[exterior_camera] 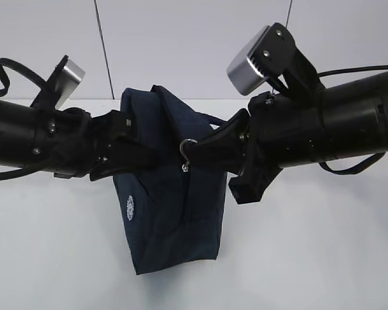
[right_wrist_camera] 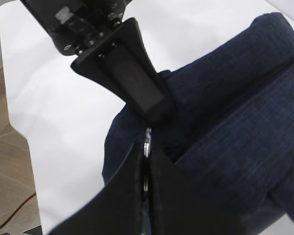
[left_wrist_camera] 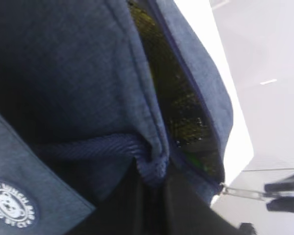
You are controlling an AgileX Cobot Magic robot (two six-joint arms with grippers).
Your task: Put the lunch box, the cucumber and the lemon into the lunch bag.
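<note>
The dark navy lunch bag (exterior_camera: 171, 206) sits between my two grippers, its white round logo (exterior_camera: 130, 208) facing the camera. My left gripper (exterior_camera: 149, 155) is shut on the bag's fabric and ribbed strap handle (left_wrist_camera: 149, 164) at the top left edge. My right gripper (exterior_camera: 204, 150) is shut on the metal ring pull (right_wrist_camera: 147, 146) of the zipper. In the left wrist view the mouth of the bag is partly open and shows shiny lining (left_wrist_camera: 186, 112) with a greenish glint. The lunch box, cucumber and lemon are hidden or out of view.
The white table (exterior_camera: 323, 258) spreads around the bag, with a pale wall behind it. The right wrist view shows the table's edge (right_wrist_camera: 19, 132) and wood floor beyond it. The left gripper's finger (right_wrist_camera: 137, 88) sits close beside the ring pull.
</note>
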